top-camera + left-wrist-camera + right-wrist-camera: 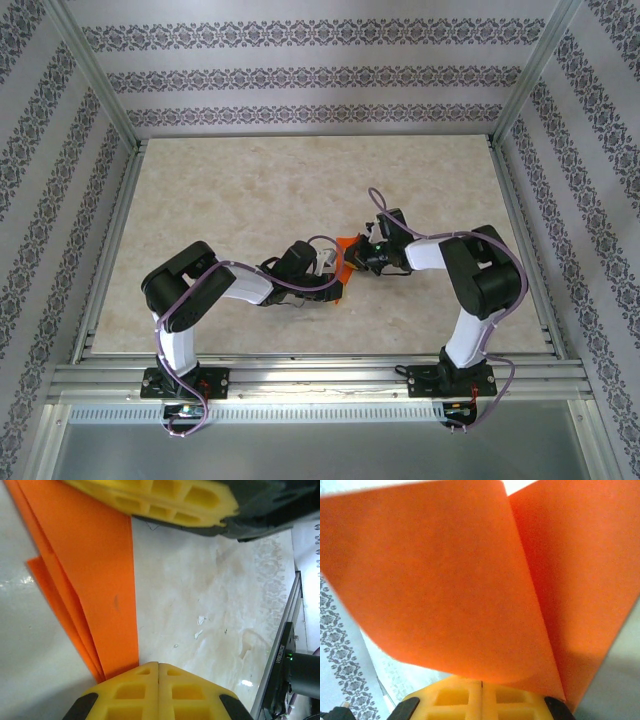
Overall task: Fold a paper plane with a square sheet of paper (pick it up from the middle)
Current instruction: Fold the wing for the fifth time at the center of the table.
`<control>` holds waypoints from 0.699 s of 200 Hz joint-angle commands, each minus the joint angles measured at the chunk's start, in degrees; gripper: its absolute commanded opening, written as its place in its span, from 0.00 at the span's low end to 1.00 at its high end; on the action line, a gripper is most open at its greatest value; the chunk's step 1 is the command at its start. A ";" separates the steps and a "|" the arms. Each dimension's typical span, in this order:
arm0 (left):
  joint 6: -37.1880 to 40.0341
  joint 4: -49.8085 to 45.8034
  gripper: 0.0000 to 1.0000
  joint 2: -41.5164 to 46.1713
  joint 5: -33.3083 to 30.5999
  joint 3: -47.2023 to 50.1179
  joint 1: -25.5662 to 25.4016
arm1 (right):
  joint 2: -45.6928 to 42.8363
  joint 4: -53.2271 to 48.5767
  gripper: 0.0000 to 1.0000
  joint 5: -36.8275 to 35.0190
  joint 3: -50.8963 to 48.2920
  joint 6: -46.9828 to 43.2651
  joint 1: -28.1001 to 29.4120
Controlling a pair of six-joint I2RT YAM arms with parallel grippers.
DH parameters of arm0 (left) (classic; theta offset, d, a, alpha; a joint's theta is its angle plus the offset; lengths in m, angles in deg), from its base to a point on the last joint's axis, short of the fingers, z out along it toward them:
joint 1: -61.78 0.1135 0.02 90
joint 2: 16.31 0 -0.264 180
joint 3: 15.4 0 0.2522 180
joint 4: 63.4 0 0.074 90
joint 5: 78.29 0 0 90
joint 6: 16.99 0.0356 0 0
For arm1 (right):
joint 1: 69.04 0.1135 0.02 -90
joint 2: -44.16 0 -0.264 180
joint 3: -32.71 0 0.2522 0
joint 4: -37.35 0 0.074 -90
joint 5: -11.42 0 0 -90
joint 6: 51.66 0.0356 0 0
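Observation:
The square sheet of paper (pixel 346 243) is bright orange, folded into layers, and lies mid-table between my two grippers. In the left wrist view the paper (pixel 95 580) runs as a long strip from the top left down to my left gripper (pixel 159 666). That gripper is shut, most likely pinching the paper's end. My right gripper's fingers (pixel 165 500) sit over the strip's far end. In the right wrist view a raised flap of the paper (pixel 445 580) faces the camera. My right gripper (pixel 481 684) is shut, its tips against the flap's lower edge.
The beige marbled tabletop (pixel 250 190) stretches behind and to the left of the arms. Patterned walls and aluminium posts (pixel 520 90) close it in on three sides. A slotted rail (pixel 320 380) runs along the near edge.

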State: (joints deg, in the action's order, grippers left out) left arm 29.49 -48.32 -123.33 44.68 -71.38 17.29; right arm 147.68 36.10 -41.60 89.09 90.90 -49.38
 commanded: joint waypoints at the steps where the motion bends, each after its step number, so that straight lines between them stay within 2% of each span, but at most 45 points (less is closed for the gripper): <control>1: -0.82 -5.12 0.00 -2.89 2.19 3.54 -0.01 | 2.60 0.91 0.02 -3.90 -1.76 1.23 -1.55; 50: -1.62 -0.16 0.00 -0.04 5.33 4.36 -0.07 | 2.47 -1.22 0.01 -2.56 -1.29 -0.15 -0.98; 63: -3.23 5.59 0.00 2.73 6.76 6.13 0.01 | 2.39 -1.36 0.01 -1.92 -1.39 -0.60 -0.86; 88: -10.53 20.94 0.00 6.74 3.47 9.41 1.59 | 1.95 -2.22 0.00 -1.37 -1.39 -1.05 -0.50; 109: -10.24 14.83 0.00 4.00 5.26 2.44 3.00 | 1.94 -2.23 0.00 -1.27 -1.35 -1.10 -0.32; 140: -9.06 6.14 0.00 0.72 2.14 -4.63 3.26 | 2.12 -2.21 0.01 -1.29 -1.21 -0.62 -0.24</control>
State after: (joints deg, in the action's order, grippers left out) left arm 21.09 -37.83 -120.53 48.16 -71.71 19.91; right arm 148.16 37.74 -41.41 89.04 90.83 -50.15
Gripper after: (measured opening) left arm 0.062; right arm 0.049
